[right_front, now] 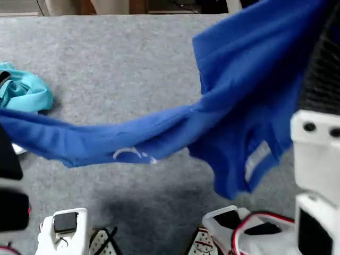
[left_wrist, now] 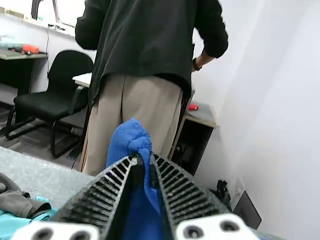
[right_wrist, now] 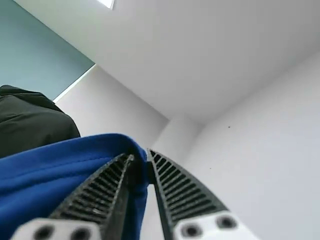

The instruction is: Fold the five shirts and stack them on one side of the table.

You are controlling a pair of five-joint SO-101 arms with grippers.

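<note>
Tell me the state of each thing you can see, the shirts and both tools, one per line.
blue shirt: unfolded, held up, slung between both tools
teal shirt: crumpled, unfolded, lying on the table
left tool: shut on the blue shirt
right tool: shut on the blue shirt

White wall [left_wrist: 280, 115], black office chair [left_wrist: 52, 85] on dark floor [left_wrist: 30, 142], cluttered desk [left_wrist: 15, 54], white ceiling [right_wrist: 200, 45], teal wall section [right_wrist: 35, 55]

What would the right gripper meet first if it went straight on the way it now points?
Beyond the blue shirt pinched in the right gripper, the way looks free: only open air toward the white wall, whose distance is unclear.
</note>
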